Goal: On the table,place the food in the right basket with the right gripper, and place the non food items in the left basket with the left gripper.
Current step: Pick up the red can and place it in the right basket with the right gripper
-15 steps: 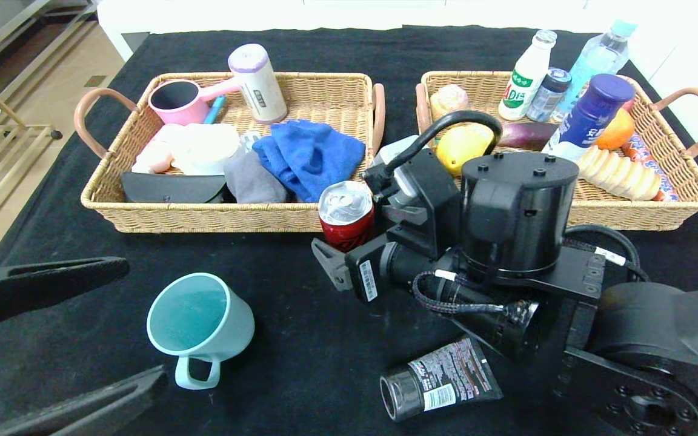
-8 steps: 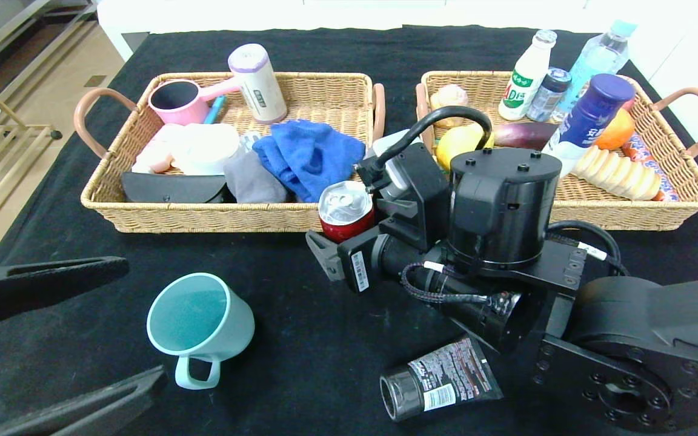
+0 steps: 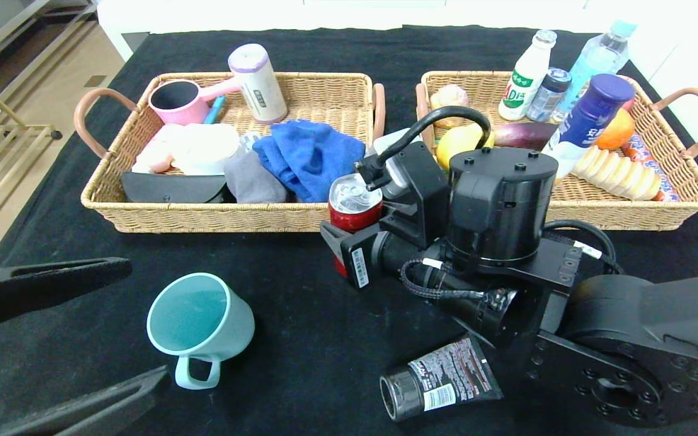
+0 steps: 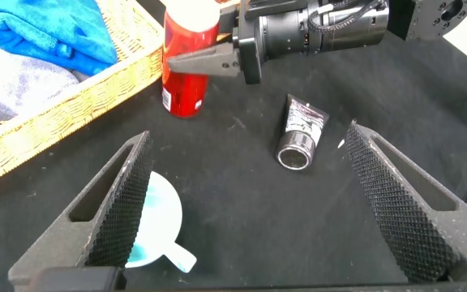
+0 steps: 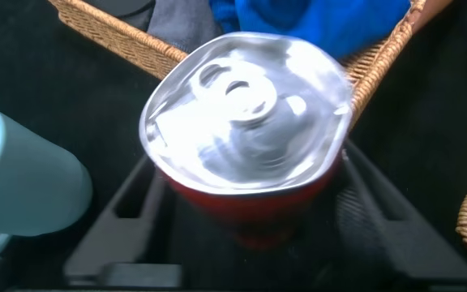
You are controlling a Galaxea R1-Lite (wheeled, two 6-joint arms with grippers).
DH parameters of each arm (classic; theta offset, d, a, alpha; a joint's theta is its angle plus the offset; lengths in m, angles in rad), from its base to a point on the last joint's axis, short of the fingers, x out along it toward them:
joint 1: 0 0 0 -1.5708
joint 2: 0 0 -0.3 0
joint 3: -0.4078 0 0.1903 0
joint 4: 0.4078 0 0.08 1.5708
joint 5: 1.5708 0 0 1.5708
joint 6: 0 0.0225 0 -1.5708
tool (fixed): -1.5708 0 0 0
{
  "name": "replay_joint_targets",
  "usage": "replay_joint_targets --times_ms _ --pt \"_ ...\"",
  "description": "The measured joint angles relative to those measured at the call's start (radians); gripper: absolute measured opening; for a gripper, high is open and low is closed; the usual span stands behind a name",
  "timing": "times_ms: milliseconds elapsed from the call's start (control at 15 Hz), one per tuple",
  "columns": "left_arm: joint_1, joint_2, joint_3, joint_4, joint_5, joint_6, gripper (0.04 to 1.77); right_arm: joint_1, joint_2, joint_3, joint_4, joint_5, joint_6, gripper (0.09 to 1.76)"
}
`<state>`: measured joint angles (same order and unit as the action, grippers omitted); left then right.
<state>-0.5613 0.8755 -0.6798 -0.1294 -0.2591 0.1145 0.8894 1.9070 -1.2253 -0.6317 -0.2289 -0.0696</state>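
- Right gripper [image 3: 342, 242] is seen clamped around the red soda can [image 3: 355, 206], one finger on each side of its body, just in front of the near rim of the left basket [image 3: 203, 221].
- The can is held close to upright, and appears slightly off the black table [image 3: 300, 339]; that is a judgement from the left wrist view.
- The right basket [image 3: 640, 215], already crowded with bottles and fruit, lies to the right.
- A collision with the wicker rims or handles is risked if the can is carried across low.
- Slippage of the smooth can is possible if the hold is loose.
- Left gripper [image 4: 250, 211] is parked with fingers spread wide, near the teal mug [image 3: 200, 324].
- A black tube [image 3: 437, 387] lies on the table nearby.
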Motion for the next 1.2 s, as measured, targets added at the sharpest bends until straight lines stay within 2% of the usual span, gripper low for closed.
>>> replay_joint_targets --times_ms 67,200,1200 --pt "0.000 0.000 0.000 0.000 0.000 0.000 1.72 -0.001 0.000 0.000 -0.001 -0.001 -0.003 1.07" --pt "0.000 0.000 0.000 0.000 0.000 0.000 1.72 0.000 0.000 0.003 -0.002 -0.001 -0.004 1.03" --pt "-0.001 0.000 0.002 0.001 0.000 0.000 1.72 0.002 -0.014 0.008 0.009 -0.007 -0.021 1.02"
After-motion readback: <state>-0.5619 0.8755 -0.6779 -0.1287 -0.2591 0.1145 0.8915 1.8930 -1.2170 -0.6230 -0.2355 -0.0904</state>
